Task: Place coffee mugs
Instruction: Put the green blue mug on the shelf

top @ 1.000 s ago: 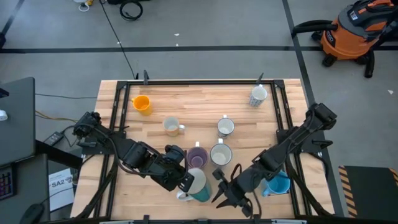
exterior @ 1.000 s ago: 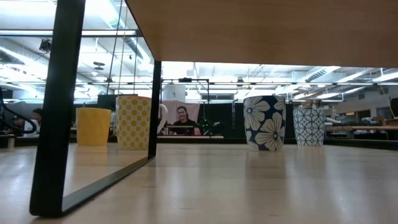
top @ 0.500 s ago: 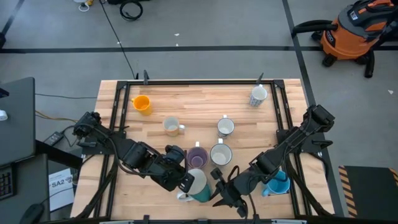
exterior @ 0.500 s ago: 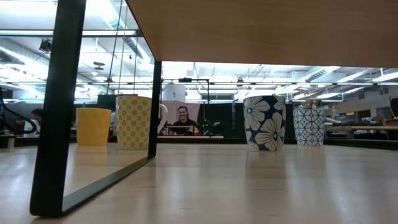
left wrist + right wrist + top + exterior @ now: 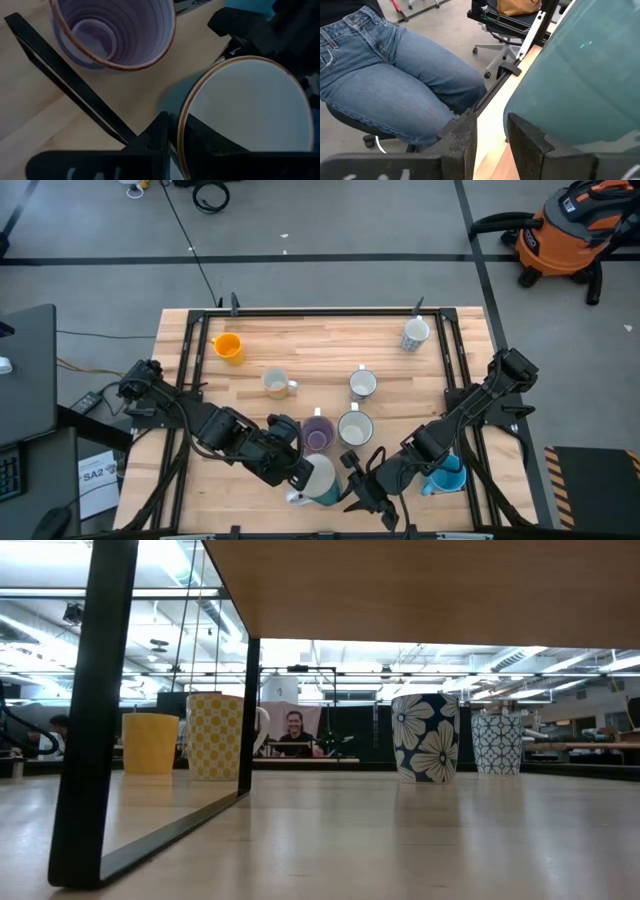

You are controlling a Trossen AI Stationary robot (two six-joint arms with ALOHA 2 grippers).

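Barely anything had shifted in the last second: the right gripper had crept a touch toward the teal mug, low in the centre of the high view, and the left jaws seemed to start easing. The left gripper pinched that mug's rim, one finger inside the pale bowl and one outside, nearly closed on the wall. The right gripper stood open just beside the mug's teal side, holding nothing. To do this well, I'd judge, the left should let go only once the mug sat flat, then back straight out so the inner finger didn't tip it or knock the purple mug just above. The other mugs sat further up the frame: a white one, another, a cream one, orange at upper left, a patterned one at upper right, blue under the right arm. The wooden table stood on a grey floor, an orange vacuum at top right; a seated person in jeans was close by.
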